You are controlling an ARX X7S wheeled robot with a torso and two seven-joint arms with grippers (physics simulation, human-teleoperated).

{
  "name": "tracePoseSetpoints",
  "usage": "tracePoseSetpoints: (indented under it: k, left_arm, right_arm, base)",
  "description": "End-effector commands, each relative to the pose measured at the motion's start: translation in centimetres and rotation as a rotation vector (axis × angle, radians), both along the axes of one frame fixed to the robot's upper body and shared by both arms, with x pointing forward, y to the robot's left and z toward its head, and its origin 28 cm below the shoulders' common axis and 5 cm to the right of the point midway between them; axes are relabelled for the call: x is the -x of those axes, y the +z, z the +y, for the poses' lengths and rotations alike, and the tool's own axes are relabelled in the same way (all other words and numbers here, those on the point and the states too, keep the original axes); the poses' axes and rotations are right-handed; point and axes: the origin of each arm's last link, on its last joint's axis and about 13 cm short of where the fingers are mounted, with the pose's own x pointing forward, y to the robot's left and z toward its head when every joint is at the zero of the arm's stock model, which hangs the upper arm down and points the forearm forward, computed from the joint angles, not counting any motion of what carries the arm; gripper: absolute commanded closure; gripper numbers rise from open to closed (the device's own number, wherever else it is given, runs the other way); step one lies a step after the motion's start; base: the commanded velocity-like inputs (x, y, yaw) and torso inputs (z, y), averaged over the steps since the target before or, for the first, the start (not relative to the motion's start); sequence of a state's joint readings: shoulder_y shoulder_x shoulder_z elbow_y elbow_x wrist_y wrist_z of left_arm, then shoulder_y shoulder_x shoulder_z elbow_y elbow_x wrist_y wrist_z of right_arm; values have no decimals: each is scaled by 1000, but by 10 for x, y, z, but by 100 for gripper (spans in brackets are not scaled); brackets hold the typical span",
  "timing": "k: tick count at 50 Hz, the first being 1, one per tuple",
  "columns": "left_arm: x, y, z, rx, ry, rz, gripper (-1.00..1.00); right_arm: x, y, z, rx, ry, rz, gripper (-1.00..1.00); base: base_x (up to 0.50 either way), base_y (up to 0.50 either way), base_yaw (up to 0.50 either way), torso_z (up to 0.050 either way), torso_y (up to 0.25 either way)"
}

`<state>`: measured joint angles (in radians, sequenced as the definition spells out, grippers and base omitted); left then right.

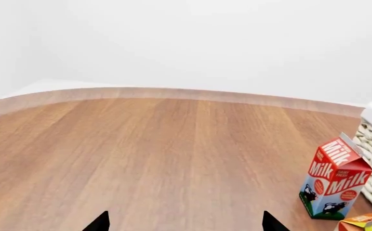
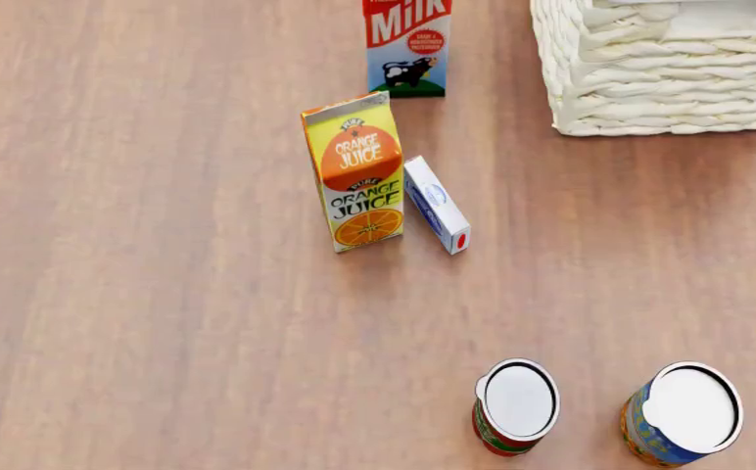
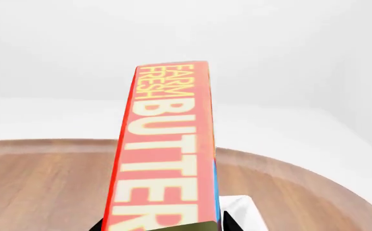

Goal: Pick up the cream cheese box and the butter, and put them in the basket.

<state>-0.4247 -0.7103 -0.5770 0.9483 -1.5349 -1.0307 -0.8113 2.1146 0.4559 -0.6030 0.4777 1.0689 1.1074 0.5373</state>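
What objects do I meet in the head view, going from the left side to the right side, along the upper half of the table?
Orange juice carton → cream cheese box → basket. The milk carton overlaps these, so I leave it out.

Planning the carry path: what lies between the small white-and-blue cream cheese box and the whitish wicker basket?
Only bare wooden tabletop, in the head view, between cream cheese box and basket.
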Motion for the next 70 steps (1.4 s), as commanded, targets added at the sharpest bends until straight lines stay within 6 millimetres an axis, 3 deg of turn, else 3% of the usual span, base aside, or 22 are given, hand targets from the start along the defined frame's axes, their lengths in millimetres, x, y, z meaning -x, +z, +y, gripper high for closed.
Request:
tracePoseSetpoints:
  k: [1, 39, 70]
  left_arm:
    - [-1, 0, 1, 2, 3, -2, -100]
    - [4, 2, 4, 13, 9, -14, -100]
    - [2, 2, 3, 16, 7, -13, -100]
  right_arm:
    - [-14, 9, -13, -33, -69, 6, 100]
    - [-50, -46, -19, -87, -84, 157, 100]
    - [-59, -65, -27, -75, -127, 209, 100]
  base:
    - [0, 0, 0, 0, 0]
    - [0, 0, 0, 1, 2]
    - [0, 0, 0, 1, 2]
